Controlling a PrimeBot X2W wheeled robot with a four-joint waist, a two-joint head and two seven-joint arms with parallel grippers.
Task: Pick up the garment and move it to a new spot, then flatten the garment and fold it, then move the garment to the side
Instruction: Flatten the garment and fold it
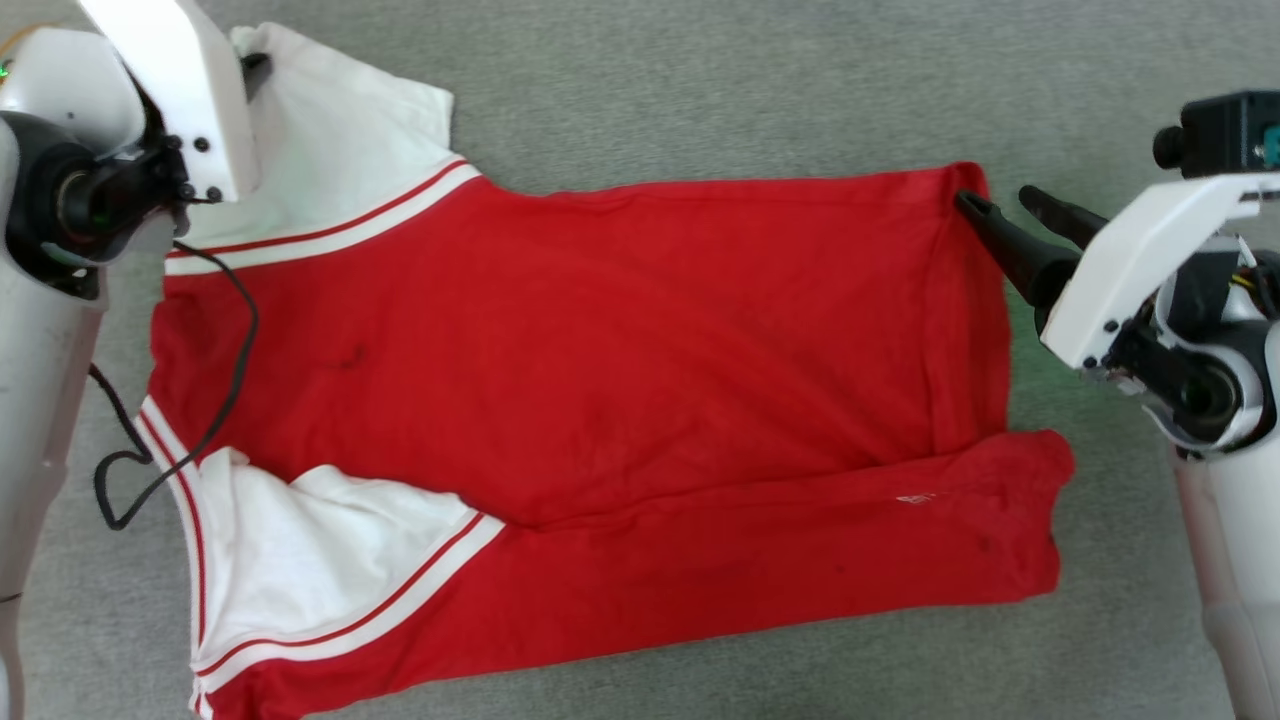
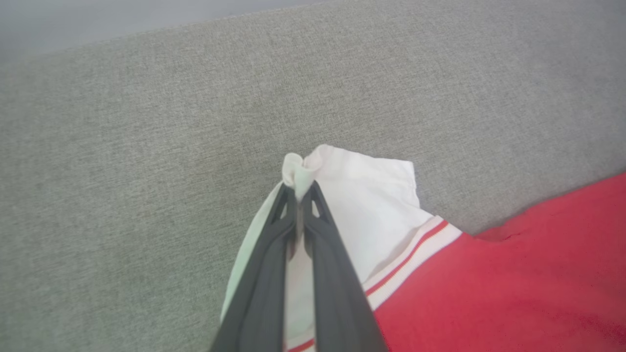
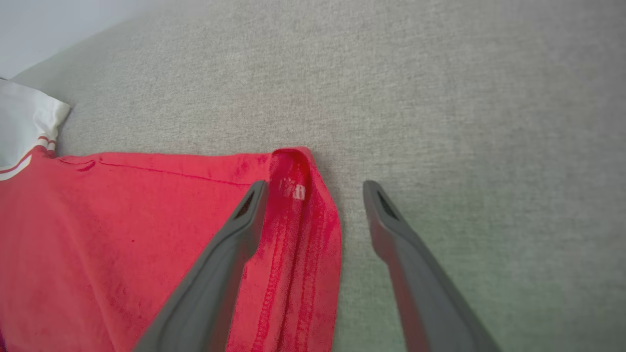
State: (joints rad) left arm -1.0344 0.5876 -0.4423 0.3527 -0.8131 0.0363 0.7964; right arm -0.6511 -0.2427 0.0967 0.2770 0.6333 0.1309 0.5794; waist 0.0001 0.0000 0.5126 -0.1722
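Red shirt (image 1: 600, 350) spread on grey fabric surface (image 1: 700, 90); left gripper (image 2: 299, 188) clamped on white sleeve (image 2: 362, 205) tip; right gripper (image 3: 315, 187) gaping, straddling hem corner (image 3: 293, 166), nothing held; risks a lopsided pull from here, bunching the cloth or slipping the thin pinch.

- The garment (image 1: 600, 380) lies spread across the grey tabletop (image 1: 750, 80), neck end toward 9 o'clock and hem toward 3 o'clock.
- One white sleeve (image 1: 340, 130) points to 11 o'clock; the other (image 1: 300, 560) lies at 7 o'clock, both edged with red-and-white stripes.
- A long fold runs along the red body's 6 o'clock side, and that strip reaches further toward 3 o'clock than the hem above it.
- The left gripper (image 1: 256, 68) shows just a dark tip at the upper sleeve's edge, beside its white housing.
- The right gripper (image 1: 997, 200) sits at 2 o'clock, fingers spread: one tip touches the hem corner, the other is off the cloth.
- A black cable (image 1: 235, 380) loops over the garment at 9 o'clock.
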